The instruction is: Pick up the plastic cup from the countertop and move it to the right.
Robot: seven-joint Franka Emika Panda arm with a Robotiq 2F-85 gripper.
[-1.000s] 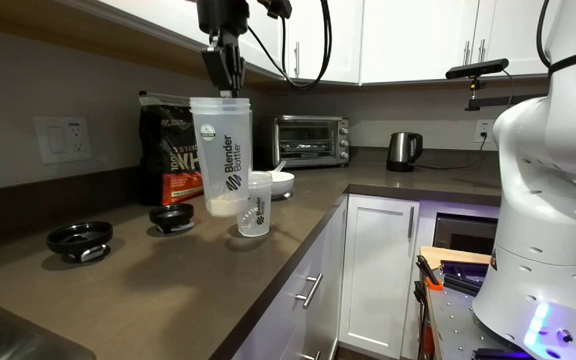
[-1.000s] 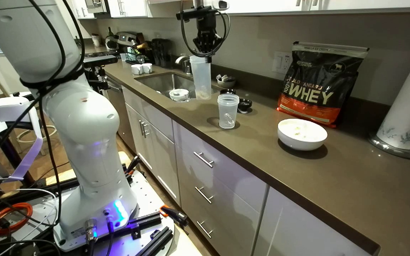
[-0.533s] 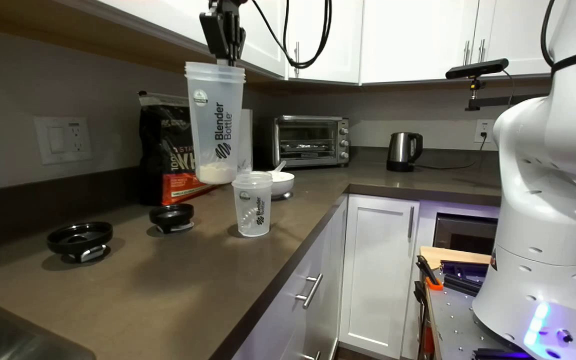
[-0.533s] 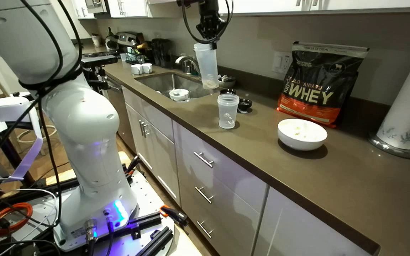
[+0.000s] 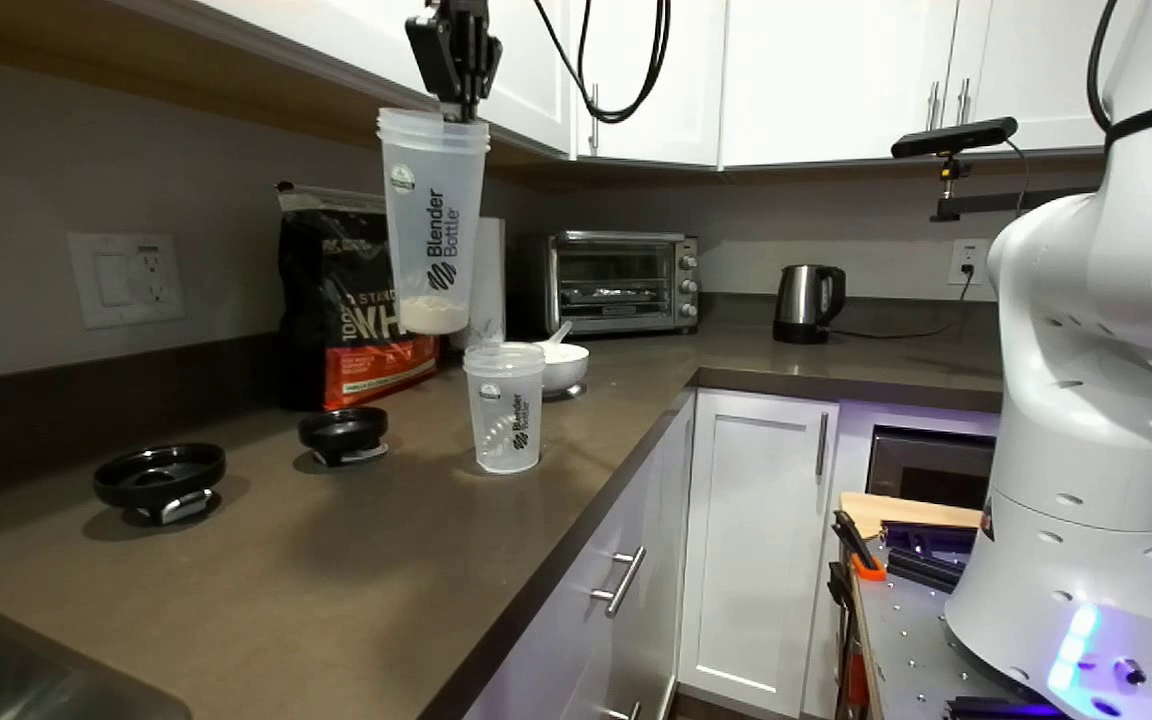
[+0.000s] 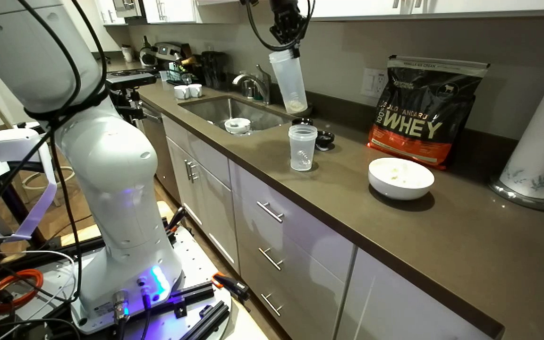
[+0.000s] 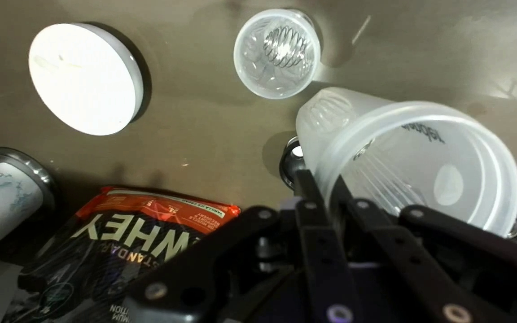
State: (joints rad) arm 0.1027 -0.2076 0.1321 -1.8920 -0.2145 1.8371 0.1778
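Note:
The tall translucent plastic cup hangs in the air above the countertop, with dark lettering on its side and pale powder at its bottom. My gripper is shut on its rim, one finger inside and one outside. In another exterior view the cup hangs tilted under the gripper, its bottom leaning right. The countertop runs below. In the wrist view the cup's open mouth faces me, its wall between the fingertips.
A shorter translucent cup with a wire ball stands below. Two black lids lie nearby. A whey bag, white bowl and paper towel roll stand along the counter. The sink is behind; upper cabinets hang overhead.
My gripper has lifted the cup higher, and in an exterior view it has moved a little right. The cup has tilted more. The shorter cup and other things have not moved.

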